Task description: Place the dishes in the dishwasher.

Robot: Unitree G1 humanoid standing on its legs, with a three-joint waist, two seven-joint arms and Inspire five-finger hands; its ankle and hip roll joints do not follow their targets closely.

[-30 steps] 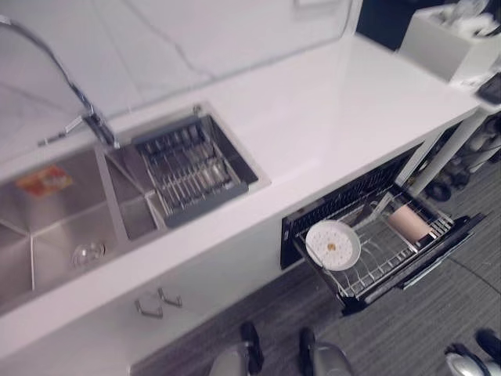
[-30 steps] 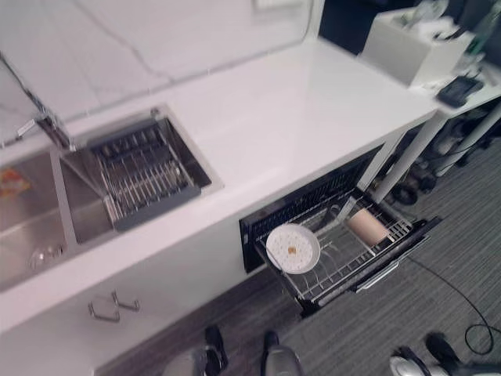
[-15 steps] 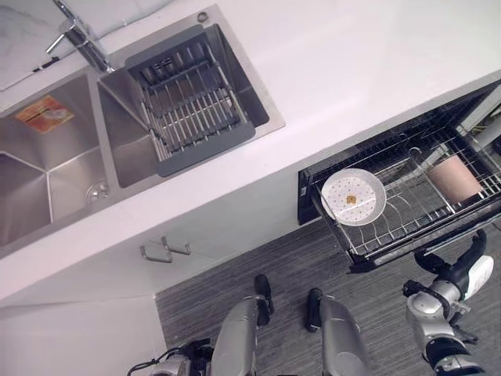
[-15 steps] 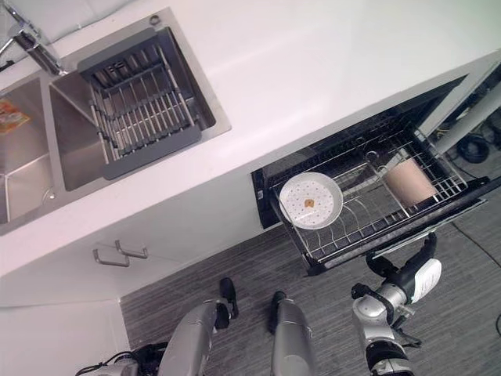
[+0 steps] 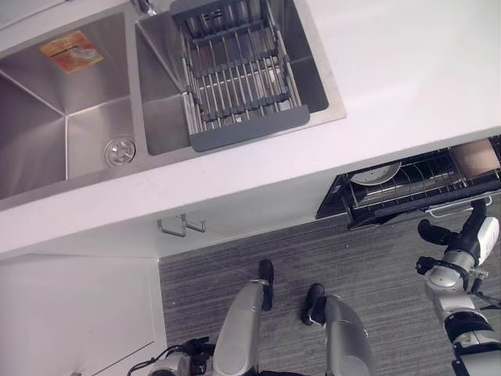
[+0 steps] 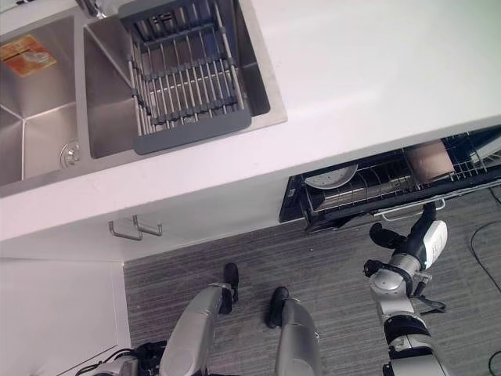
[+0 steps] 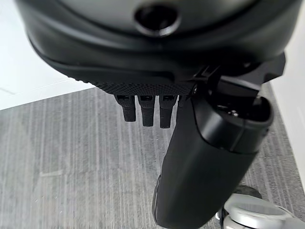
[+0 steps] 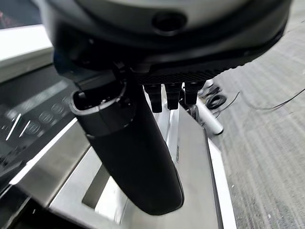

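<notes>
The dishes, a white plate (image 6: 332, 177) and a tan cup (image 6: 427, 160), already sit in the dishwasher rack (image 6: 376, 186), which remains to be pushed shut by the empty right hand (image 6: 415, 239), fingers straight, at its near handle (image 6: 409, 207); the left hand (image 7: 143, 112) hangs relaxed.

brushed steel sink (image 5: 47, 149), glossy white counter (image 5: 407, 70), wire rack (image 5: 438, 176)

We see a silver-grey right arm built of ringed, rounded segments, ending in a dark right robot hand (image 6: 419, 239) whose back bears a white cover. Up close, the left robot hand (image 7: 143, 112) is matte black, with a finely textured palm edge and short blocky fingers.
</notes>
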